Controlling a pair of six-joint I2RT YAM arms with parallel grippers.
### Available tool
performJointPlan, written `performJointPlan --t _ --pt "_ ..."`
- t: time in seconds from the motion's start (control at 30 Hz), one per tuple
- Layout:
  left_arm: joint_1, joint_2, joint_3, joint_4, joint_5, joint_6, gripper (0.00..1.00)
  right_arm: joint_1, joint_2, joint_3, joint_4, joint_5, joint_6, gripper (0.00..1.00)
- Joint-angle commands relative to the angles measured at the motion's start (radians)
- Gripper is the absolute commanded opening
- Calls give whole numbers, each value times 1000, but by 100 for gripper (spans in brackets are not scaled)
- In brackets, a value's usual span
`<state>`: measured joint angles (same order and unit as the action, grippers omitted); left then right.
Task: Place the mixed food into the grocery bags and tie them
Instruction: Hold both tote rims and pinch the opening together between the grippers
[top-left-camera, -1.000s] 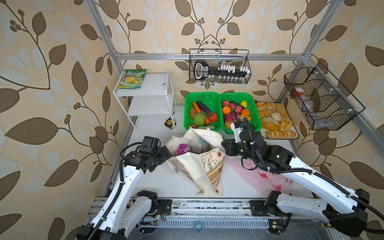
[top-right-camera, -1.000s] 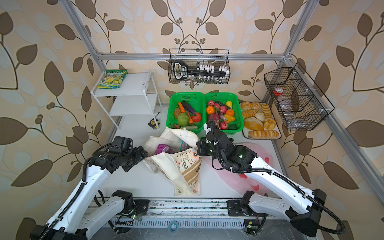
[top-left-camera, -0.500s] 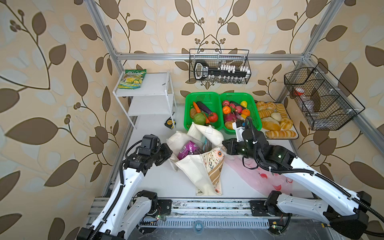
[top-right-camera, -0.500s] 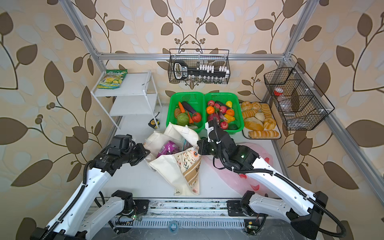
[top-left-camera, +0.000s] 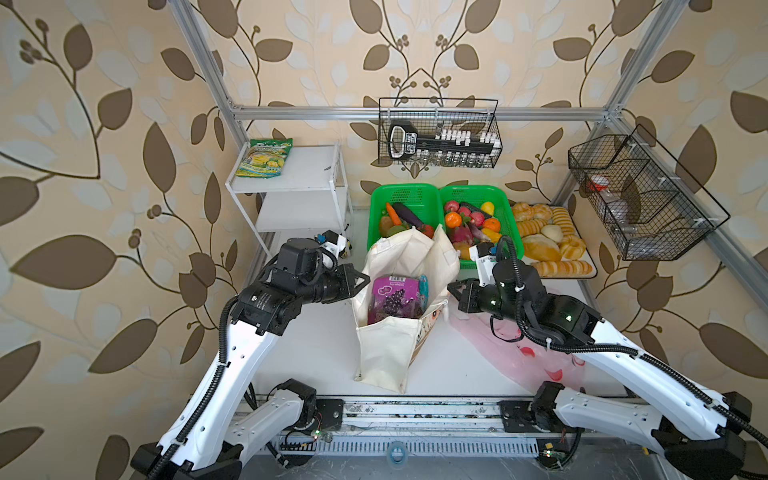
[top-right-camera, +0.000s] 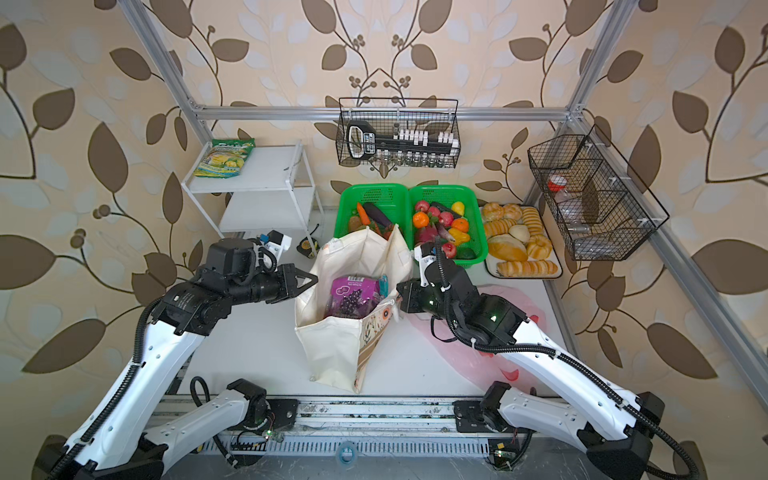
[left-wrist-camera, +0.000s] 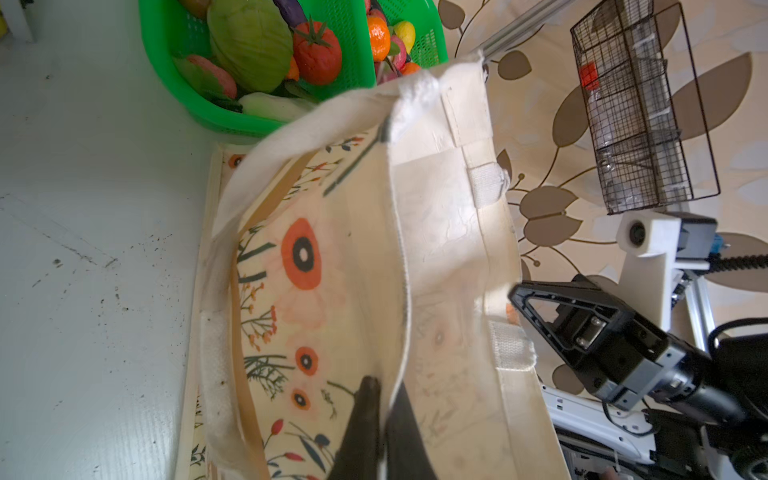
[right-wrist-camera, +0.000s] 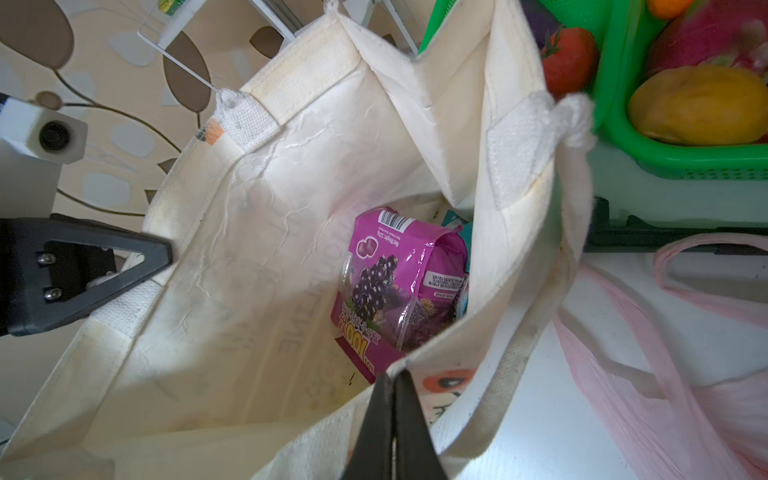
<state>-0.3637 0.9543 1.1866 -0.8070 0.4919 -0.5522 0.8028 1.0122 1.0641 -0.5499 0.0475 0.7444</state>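
Observation:
The cream canvas tote stands upright in mid-table with its mouth held wide. My left gripper is shut on the tote's left rim; the left wrist view shows the left gripper pinching the cloth edge. My right gripper is shut on the opposite rim, seen close as the right gripper. Inside lie the purple grape packet and a teal packet behind it. The pink plastic bag lies flat under my right arm. The cabbage and tomato sit in a green basket.
Two green baskets of produce stand right behind the tote, with a bread tray to their right. A white shelf with a yellow-green snack packet stands at the back left. Wire baskets hang on the frame.
My left gripper has closed on the tote's left rim. The left gripper has lifted and spread the slumped tote, so it now stands upright and open.

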Motion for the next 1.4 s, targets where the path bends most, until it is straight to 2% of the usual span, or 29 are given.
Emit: performJointPlan --t 0.0,0.03,0.2,0.33,0.4,0.43,0.47,0.5,0.57,0.6,0.63,0.7,0.73,0.87,1.0,1.13,1.2,1.27,1.3,1.33,1.37 --pt "-60 -16 -25 -16 64 51 0 -4 6 -12 21 -30 9 1" --pt "-70 -22 -28 -22 56 56 0 -5 5 -12 16 -31 14 6" --pt "-73 -64 -38 5 49 66 0 -6 8 0 19 -33 43 50" --pt "-73 -53 -25 15 57 72 0 -8 56 34 -2 11 80 62" --pt "-73 -38 -15 -7 49 81 1 -10 89 66 -53 82 96 65" --pt "-73 -34 -10 -18 36 83 4 -10 99 67 -56 103 96 66" --pt "-73 -30 -5 -27 13 84 12 -13 107 60 -48 113 101 66" --pt "-73 -28 -4 -28 -7 83 27 -22 112 50 -39 107 105 65" --pt "-73 -25 -7 -23 -49 83 36 -34 119 41 -20 102 108 54" --pt "-73 -20 -1 -26 -82 84 44 -34 120 38 -15 108 101 43" --pt "-73 -12 9 -30 -107 87 50 -33 120 38 -15 113 93 28" --pt "-73 10 33 -48 -186 95 60 -33 114 40 -20 117 75 14" --pt "-73 23 44 -62 -225 95 62 -33 109 39 -18 117 63 11" --pt "-73 101 102 -116 -339 100 67 -33 84 29 -20 110 39 0" --pt "-73 144 137 -159 -411 96 72 -34 64 11 -32 97 33 0" --pt "-73 125 149 -168 -466 95 78 -33 47 -13 -34 92 38 0" --pt "-72 124 144 -166 -489 92 77 -33 36 -23 -27 86 38 0" --pt "-70 138 135 -157 -489 97 67 -32 29 -29 -17 76 38 0" --pt "-68 149 132 -148 -471 101 53 -33 26 -28 -8 70 34 0" --pt "-67 158 132 -140 -451 103 27 -33 25 -28 -2 66 31 0" --pt "-67 166 144 -132 -401 104 10 -32 26 -24 10 53 26 0"
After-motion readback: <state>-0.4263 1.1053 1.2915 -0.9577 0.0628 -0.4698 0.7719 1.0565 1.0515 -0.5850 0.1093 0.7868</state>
